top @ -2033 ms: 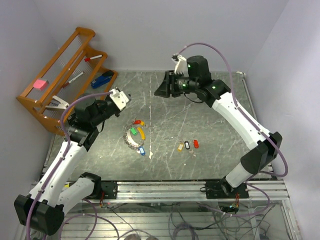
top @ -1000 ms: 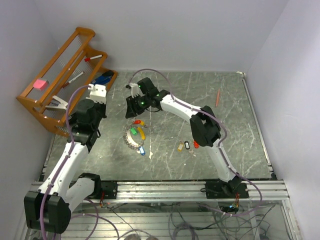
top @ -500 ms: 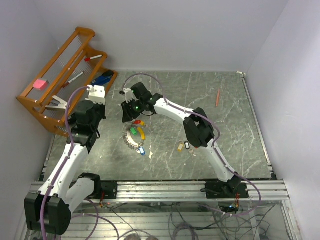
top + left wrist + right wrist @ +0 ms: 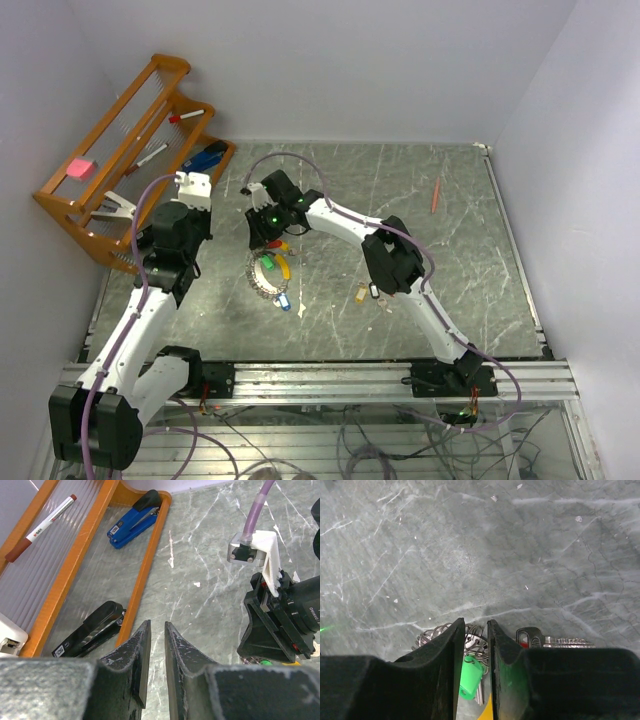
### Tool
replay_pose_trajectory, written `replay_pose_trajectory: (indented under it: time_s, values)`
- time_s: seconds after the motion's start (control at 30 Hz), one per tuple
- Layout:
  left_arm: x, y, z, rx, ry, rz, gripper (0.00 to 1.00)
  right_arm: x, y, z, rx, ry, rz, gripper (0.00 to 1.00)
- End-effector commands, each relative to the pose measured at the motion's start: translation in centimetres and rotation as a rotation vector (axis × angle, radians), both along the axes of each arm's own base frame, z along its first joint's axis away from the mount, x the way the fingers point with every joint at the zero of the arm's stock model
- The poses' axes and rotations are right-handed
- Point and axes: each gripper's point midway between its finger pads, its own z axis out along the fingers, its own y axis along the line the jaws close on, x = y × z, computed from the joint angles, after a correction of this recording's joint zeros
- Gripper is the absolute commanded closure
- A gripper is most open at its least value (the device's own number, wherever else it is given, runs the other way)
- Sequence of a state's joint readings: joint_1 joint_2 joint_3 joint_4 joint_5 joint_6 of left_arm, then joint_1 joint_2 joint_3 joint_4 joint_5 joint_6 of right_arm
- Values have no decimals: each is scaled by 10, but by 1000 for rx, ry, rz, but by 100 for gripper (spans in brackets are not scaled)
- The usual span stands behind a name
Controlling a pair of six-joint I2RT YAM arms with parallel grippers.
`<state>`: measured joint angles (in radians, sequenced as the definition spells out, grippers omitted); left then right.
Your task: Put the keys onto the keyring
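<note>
In the right wrist view the black fingers of the right gripper hide most of the bunch of small metal keys. Most of the green plastic tag shows in the gap between them, and contact cannot be told. The orange-yellow curved keyring band is cut off by the bottom edge. From above, the loose tagged keys lie partly under the right arm's elbow.

A white label on the black stapler seems to read "10". Print on the blue stapler, pen and arm casing is illegible.
</note>
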<state>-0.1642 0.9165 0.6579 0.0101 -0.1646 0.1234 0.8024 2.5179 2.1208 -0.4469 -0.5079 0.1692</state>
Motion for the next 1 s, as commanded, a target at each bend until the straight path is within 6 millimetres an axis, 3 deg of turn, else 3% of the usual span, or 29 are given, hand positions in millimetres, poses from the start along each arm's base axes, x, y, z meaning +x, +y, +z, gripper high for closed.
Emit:
replay_pose_trajectory:
  time_s: [0.0,0.43,0.67,0.83,0.97]
  values:
    - [3,3,11,-1,-44,7,73,5,-2,-3,-27,-26,1,76]
    - [3,3,11,2,-48,6,73,-1,-17,-12,-114,-33,17,81]
    - [4,3,9,7,-47,4,72,-5,-18,-7,-118,-19,26,83]
    - [4,3,9,12,-49,1,72,-10,-14,-2,-94,-4,40,100]
    - [4,3,10,19,-52,-3,72,-15,-9,10,-48,15,51,100]
